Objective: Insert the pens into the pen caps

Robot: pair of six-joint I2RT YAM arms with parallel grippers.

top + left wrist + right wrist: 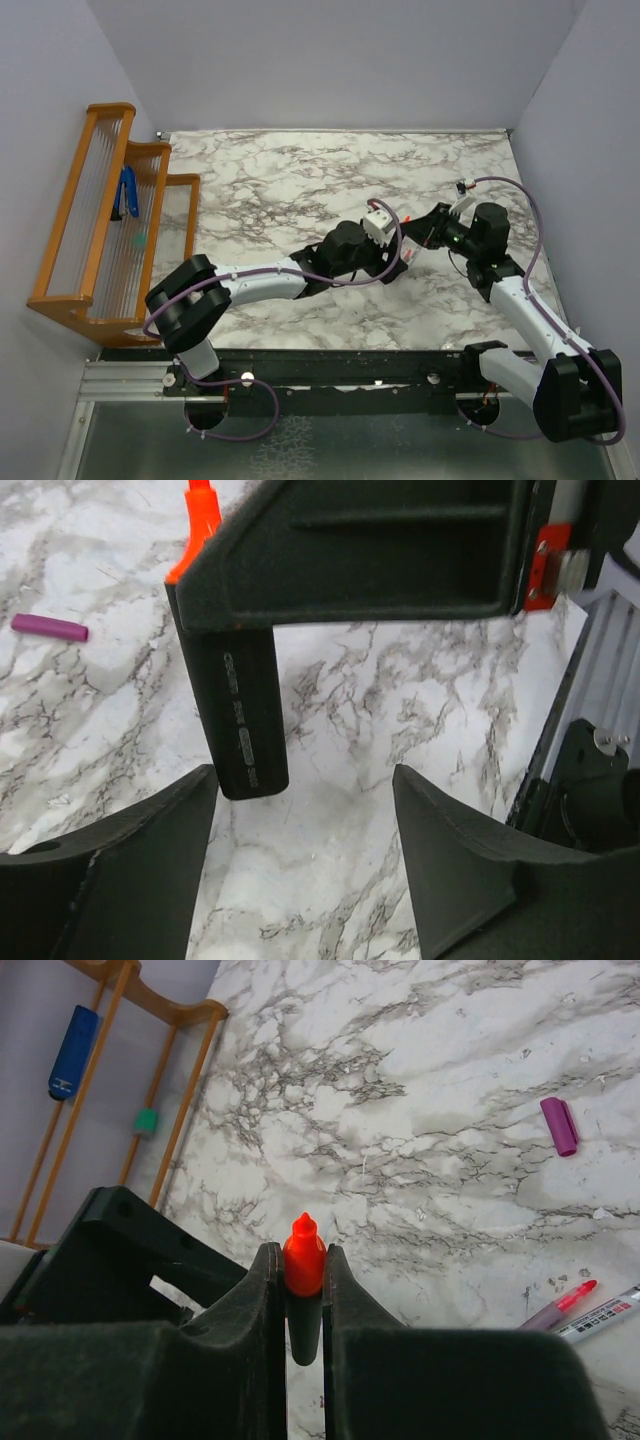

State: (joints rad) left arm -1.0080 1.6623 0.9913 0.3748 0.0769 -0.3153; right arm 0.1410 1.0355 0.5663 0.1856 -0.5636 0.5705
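Two views split it: right wrist catches the black marker (304, 1280) pinched in the right gripper (300, 1255), orange tip pointing out past the jaws; left wrist shows its barrel lengthwise, left gripper (303, 785) spread wide.

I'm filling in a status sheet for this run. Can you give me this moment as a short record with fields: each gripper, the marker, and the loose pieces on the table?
right gripper: shut on the black marker, orange tip sticking out past its fingertips
left gripper: open, the marker's rear end between its fingers
purple cap: lying loose on the marble table
two thin pens: lying side by side on the table, uncapped tips showing
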